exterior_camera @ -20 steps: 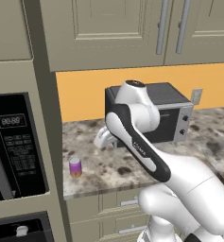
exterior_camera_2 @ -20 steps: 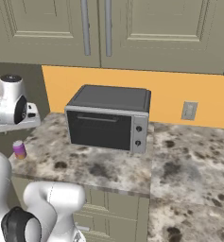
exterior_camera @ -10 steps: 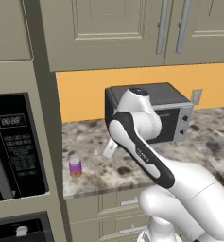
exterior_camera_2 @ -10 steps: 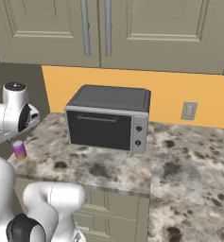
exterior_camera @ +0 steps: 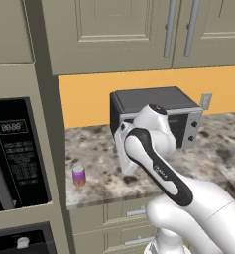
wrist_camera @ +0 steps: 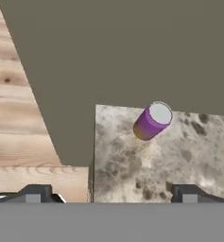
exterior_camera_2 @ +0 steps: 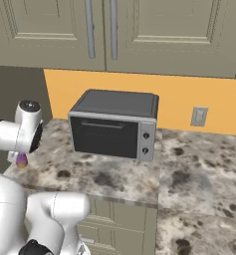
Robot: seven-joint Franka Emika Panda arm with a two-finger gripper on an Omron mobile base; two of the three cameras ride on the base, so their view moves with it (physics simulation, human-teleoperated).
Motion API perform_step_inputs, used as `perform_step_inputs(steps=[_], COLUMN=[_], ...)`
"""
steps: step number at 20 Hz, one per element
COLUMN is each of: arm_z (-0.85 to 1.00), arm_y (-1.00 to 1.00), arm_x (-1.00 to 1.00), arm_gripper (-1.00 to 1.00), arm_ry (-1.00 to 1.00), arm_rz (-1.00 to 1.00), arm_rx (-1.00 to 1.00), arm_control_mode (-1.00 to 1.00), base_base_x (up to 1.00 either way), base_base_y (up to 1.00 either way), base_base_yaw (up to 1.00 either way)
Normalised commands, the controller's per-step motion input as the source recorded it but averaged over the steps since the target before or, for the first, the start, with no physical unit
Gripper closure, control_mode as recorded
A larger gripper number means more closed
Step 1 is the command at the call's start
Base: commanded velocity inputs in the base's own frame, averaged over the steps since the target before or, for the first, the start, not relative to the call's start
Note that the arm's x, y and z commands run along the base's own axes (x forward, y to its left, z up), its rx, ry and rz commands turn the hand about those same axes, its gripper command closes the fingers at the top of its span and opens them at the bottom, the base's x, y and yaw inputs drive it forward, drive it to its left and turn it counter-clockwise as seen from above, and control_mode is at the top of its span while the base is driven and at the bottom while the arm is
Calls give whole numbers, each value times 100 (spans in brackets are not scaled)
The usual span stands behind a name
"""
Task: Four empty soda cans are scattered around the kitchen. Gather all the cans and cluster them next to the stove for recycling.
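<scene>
**Gripper wide open, purple can being lined up from above**

Gripper (wrist_camera: 111,194) first: in the hand view both dark finger tips are being shown far apart with nothing between them. The purple-pink can (wrist_camera: 152,121) is being seen from above, silver top up, standing on the speckled counter (wrist_camera: 189,156) near its corner, ahead of the fingers and a bit off to the right-hand tip's side. So the hand probably needs to be shifted until the can is centred between the tips before it's lowered.

Left base view: the can (exterior_camera: 79,175) is being shown upright near the counter's front edge, just beside the tall cabinet with the wall oven (exterior_camera: 15,154). The toaster oven (exterior_camera: 153,116) is well apart from it, partly hidden behind the arm.

Right base view: only the can's top is being covered by the arm's wrist. A squeeze around the middle of the can body is probably safest, since it's close to the edge and could be tipped off.
</scene>
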Motion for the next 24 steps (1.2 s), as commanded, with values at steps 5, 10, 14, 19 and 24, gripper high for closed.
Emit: perform_step_inputs(steps=[5,10,14,19,24], arm_z=[-7,-1,-7,-6,-9], arm_y=[-5,-13,-12,1,8], arm_x=[6,0,0,0,1], arm_gripper=[-100,-100,-100,-100,-100], arm_ry=[-14,-4,3,7,4], arm_rz=[33,6,0,0,0], arm_rx=[6,5,21,25,20], arm_control_mode=[-100,-100,-100,-100,-100], base_base_x=[0,0,0,0,0], base_base_y=[0,0,0,0,0], base_base_yaw=[0,0,0,0,0])
